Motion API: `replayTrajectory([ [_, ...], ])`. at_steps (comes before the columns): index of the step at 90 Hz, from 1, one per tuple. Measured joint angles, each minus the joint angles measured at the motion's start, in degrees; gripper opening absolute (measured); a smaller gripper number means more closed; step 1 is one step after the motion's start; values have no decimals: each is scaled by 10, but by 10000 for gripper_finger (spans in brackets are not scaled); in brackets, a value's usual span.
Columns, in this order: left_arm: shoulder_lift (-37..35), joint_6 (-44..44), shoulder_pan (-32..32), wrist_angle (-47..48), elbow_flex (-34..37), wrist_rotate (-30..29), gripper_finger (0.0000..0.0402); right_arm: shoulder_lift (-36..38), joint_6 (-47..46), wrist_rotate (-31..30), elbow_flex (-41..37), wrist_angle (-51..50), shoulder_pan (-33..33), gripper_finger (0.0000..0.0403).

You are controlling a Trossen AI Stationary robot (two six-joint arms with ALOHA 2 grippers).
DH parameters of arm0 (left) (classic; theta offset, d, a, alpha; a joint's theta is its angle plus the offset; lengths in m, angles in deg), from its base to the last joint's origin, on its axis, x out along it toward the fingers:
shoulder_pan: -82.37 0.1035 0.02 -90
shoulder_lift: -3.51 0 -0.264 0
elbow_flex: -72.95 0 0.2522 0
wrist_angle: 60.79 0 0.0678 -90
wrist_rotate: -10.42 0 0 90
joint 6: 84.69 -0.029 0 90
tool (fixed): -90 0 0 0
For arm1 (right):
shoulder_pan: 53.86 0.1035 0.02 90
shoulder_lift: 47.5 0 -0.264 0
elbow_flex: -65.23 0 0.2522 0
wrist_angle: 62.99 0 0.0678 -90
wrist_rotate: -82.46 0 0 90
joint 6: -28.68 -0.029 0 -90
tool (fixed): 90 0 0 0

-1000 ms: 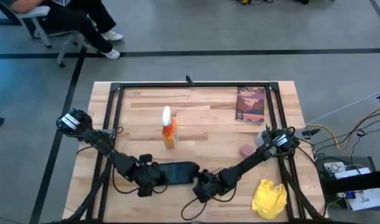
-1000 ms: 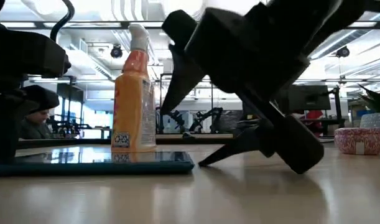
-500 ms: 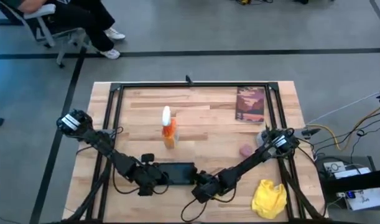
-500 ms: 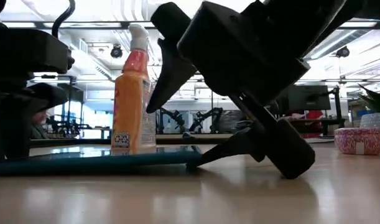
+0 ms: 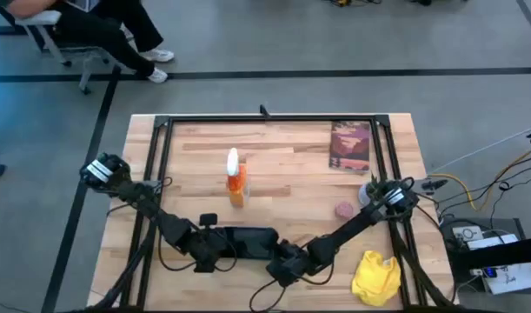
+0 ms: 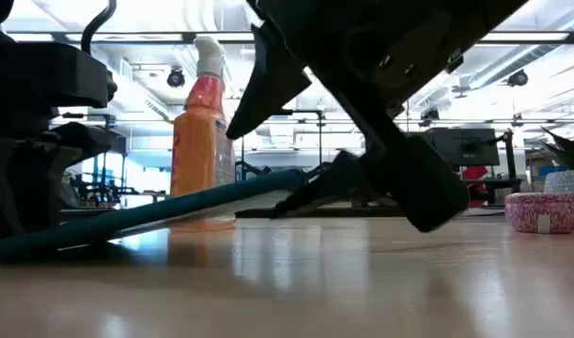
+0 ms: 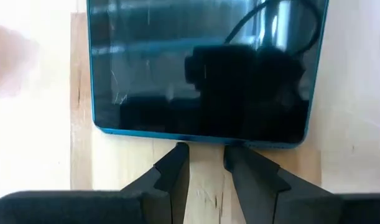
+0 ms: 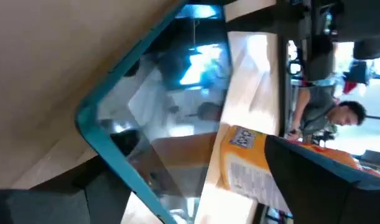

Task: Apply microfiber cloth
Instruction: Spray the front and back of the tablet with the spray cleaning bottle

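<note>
R gripper (image 5: pixel 281 261) has tipped tablet (image 5: pixel 248 242) up on its right edge, jaws wide open, one finger under it; L gripper (image 7: pixel 206 160) nearly closed at left edge. Microfiber cloth (image 5: pixel 375 276) untouched, near-right corner; wiping not begun.

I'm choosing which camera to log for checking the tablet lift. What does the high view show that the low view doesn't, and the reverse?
Only the high view shows the microfiber cloth lying apart near the right table edge, plus a book. Only the low view shows the tablet tilted, its right end raised off the table. Both show the tablet, the spray bottle and the right gripper at the tablet's end.
</note>
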Motion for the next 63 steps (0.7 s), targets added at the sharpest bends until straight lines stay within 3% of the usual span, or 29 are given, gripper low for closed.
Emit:
replayTrajectory([
  [19, 0, -18, 0, 0, 0, -14, 98, 0, 23, -3, 0, -2, 1, 211],
  [43, -1, -146, 0, -1, 0, -46, 98, 0, 90, -4, 0, -3, 1, 122],
  [63, -1, -145, 0, -6, 0, -50, 98, 0, 140, -4, 0, -3, 2, 65],
])
